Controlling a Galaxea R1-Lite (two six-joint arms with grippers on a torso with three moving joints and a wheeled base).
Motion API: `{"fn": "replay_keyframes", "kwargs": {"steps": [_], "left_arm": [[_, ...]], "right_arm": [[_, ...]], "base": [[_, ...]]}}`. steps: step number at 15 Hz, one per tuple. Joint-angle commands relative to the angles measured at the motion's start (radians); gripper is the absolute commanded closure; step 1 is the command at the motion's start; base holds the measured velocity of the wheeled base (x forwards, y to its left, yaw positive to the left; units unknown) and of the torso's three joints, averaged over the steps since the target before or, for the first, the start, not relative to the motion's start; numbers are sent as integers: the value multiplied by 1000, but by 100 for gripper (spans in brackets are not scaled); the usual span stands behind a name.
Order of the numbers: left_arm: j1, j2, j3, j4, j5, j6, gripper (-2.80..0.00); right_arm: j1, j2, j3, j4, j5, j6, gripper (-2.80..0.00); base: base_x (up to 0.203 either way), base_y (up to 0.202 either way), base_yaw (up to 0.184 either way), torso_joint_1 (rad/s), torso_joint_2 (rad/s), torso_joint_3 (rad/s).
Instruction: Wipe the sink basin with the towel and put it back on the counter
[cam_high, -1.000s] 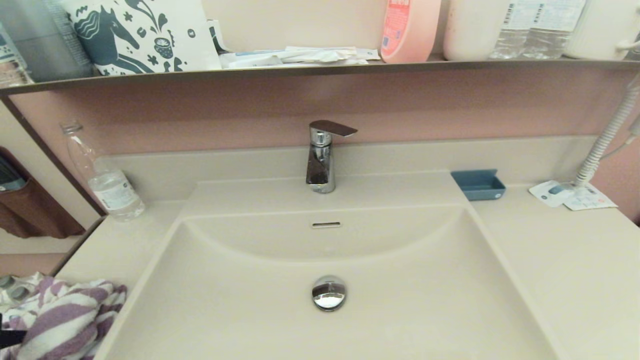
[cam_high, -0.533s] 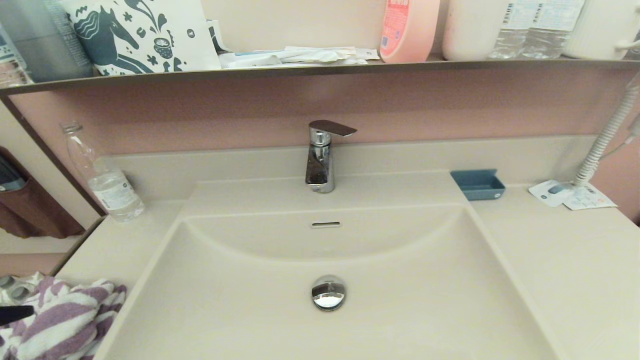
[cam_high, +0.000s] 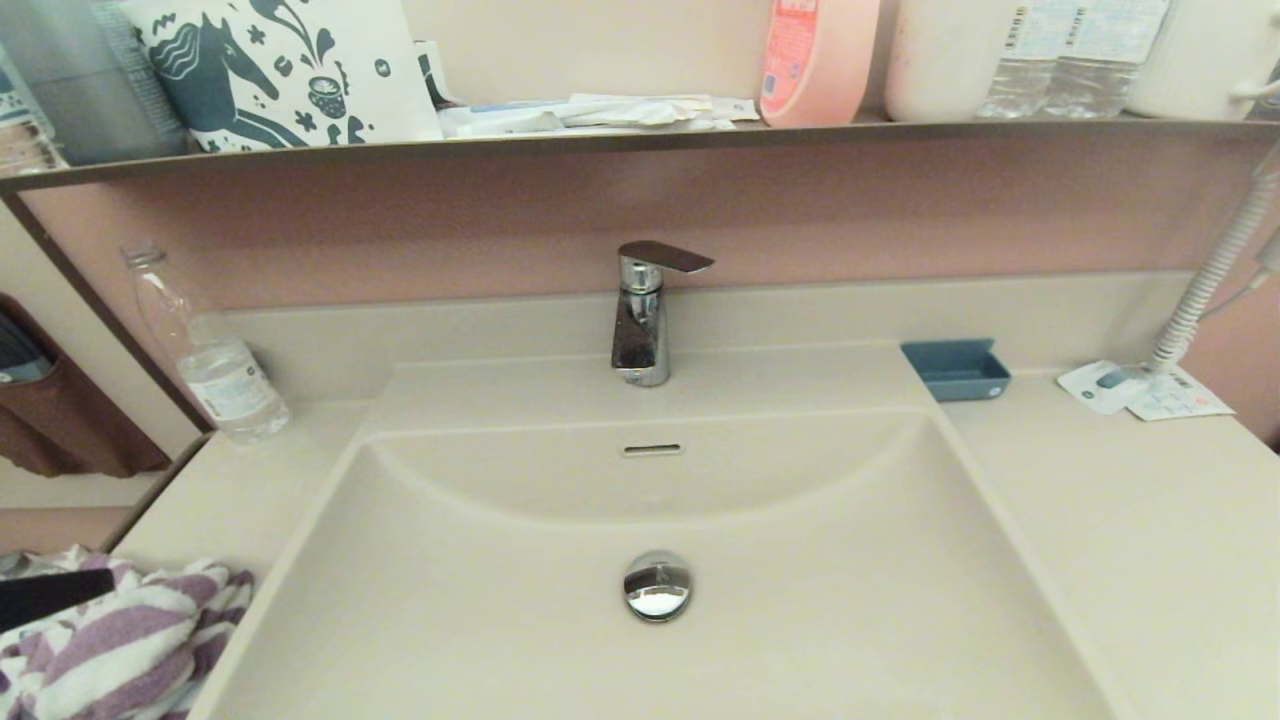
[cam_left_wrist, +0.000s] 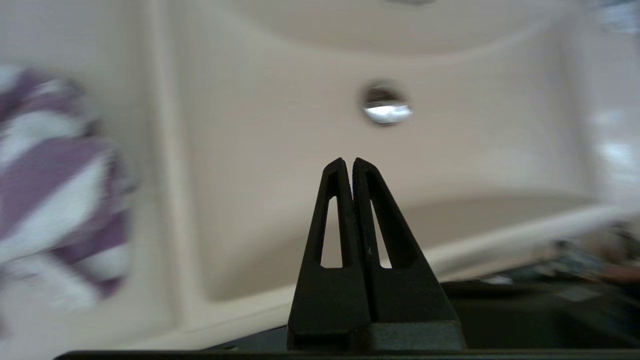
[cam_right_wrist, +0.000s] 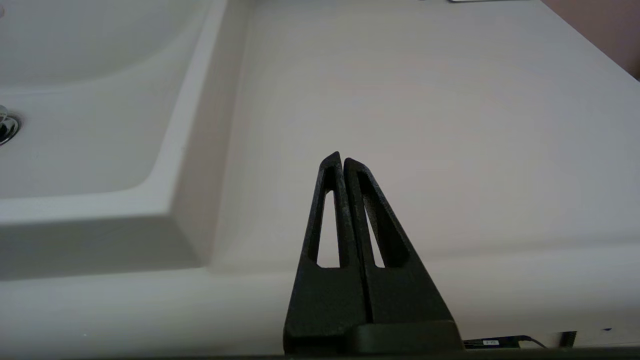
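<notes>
The purple-and-white striped towel (cam_high: 130, 640) lies bunched on the counter (cam_high: 1130, 520) at the near left corner, beside the sink basin (cam_high: 800, 600). The basin holds nothing but its chrome drain plug (cam_high: 657, 586). My left gripper (cam_high: 100, 585) shows as a black bar over the towel's far left part. In the left wrist view my left gripper (cam_left_wrist: 348, 162) is shut and empty. It points across the basin (cam_left_wrist: 280, 150), with the towel (cam_left_wrist: 50, 200) off to one side. My right gripper (cam_right_wrist: 340, 159) is shut and empty, low over the right counter (cam_right_wrist: 425, 100) near its front edge.
A chrome faucet (cam_high: 640, 320) stands behind the basin. A clear water bottle (cam_high: 215, 370) is at the back left, a blue soap dish (cam_high: 957, 370) and leaflets (cam_high: 1140, 392) at the back right. A brown cloth (cam_high: 60, 430) hangs at far left. Above runs a cluttered shelf (cam_high: 640, 140).
My left gripper has come further into the head view, moving away from me and to the right over the towel. The towel and everything else stay put.
</notes>
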Motion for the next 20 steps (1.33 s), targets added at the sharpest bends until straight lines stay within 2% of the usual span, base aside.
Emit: {"fn": "replay_keyframes", "kwargs": {"steps": [1,2,4,7,11,12,13,15,17,18,20], "left_arm": [[-136,-63,-66,4,-15,-115,0],[-190,-88,-94,4,-31,-192,0],[-210,-177,-105,6,-49,-259,0],[-185,-349,-67,8,-27,-300,0],[-170,-591,45,13,4,-306,0],[-171,-639,74,14,39,-305,0],[-176,-663,95,12,117,-303,0],[-184,-673,146,-4,323,-269,0],[-199,-737,271,-79,471,-156,0],[-203,-795,332,-146,523,-97,0],[-206,-852,417,-215,590,-39,0]], "right_arm": [[0,0,0,0,0,0,0],[0,0,0,0,0,0,0],[0,0,0,0,0,0,0],[0,0,0,0,0,0,0],[0,1,0,0,0,0,0],[0,0,0,0,0,0,0],[0,0,0,0,0,0,0],[0,0,0,0,0,0,0],[0,1,0,0,0,0,0],[0,0,0,0,0,0,0],[0,0,0,0,0,0,0]], "base": [[0,0,0,0,0,0],[0,0,0,0,0,0],[0,0,0,0,0,0],[0,0,0,0,0,0],[0,0,0,0,0,0],[0,0,0,0,0,0],[0,0,0,0,0,0],[0,0,0,0,0,0],[0,0,0,4,21,0],[0,0,0,0,0,0],[0,0,0,0,0,0]]}}
